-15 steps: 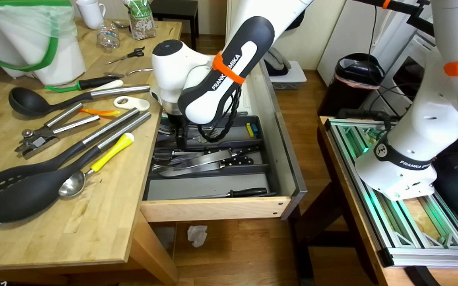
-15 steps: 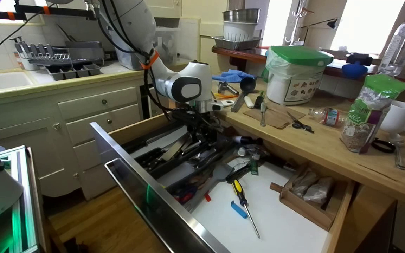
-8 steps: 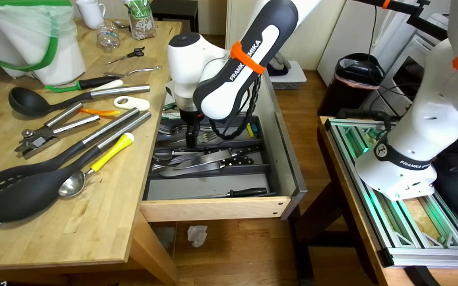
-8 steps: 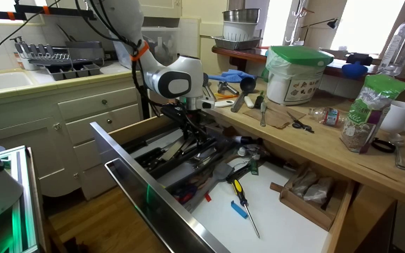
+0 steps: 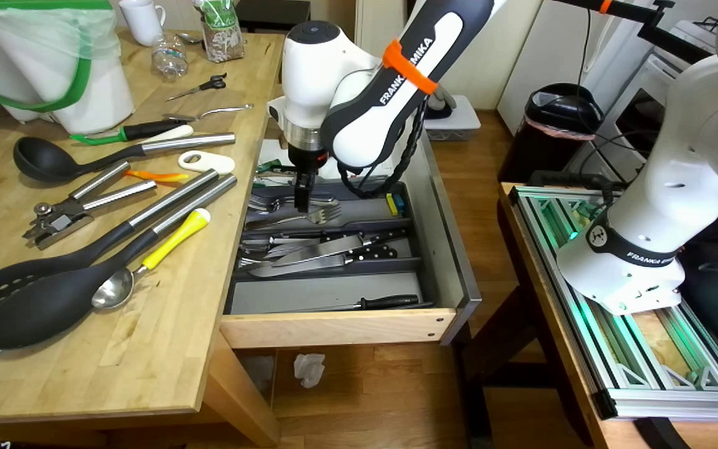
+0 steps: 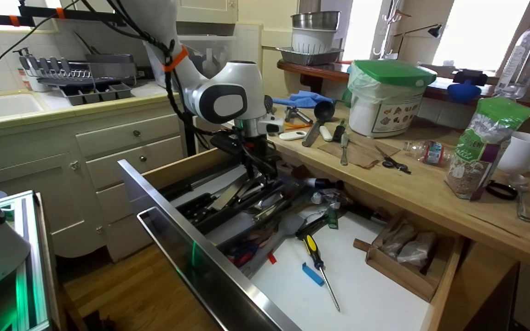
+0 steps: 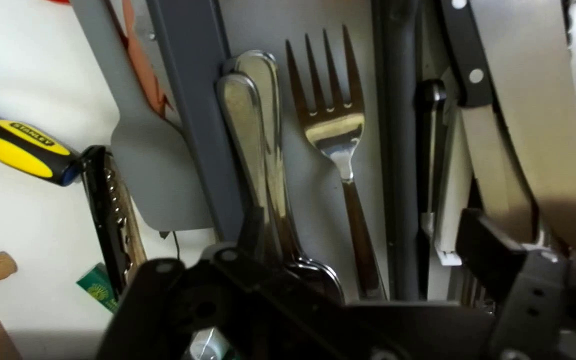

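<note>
My gripper [image 7: 370, 232] is open with nothing between its fingers. It hangs above the dark cutlery tray [image 5: 328, 267] in the open drawer, and also shows in both exterior views [image 5: 303, 198] [image 6: 261, 172]. In the wrist view a silver fork [image 7: 335, 131] lies below, between the fingers, tines away from the gripper. Stacked spoons [image 7: 254, 117] lie beside it, partly hidden by one finger. Knives [image 7: 533, 130] lie in the neighbouring compartment, under the other finger. The fork also shows in an exterior view [image 5: 321, 216].
The drawer's wooden side [image 5: 340, 328] and metal front [image 6: 187, 257] surround the tray. A yellow-black screwdriver [image 6: 312, 248] and cardboard box [image 6: 398, 276] lie in the drawer. A wooden table [image 5: 153, 349] bears a ladle [image 5: 47, 161], large spoon [image 5: 41, 305], scissors [image 6: 394, 163] and lidded bin [image 6: 384, 105].
My gripper has risen out of the tray and shifted slightly toward the drawer's front. More of the forks and the tray shows beneath it. The drawer's contents show no clear movement.
</note>
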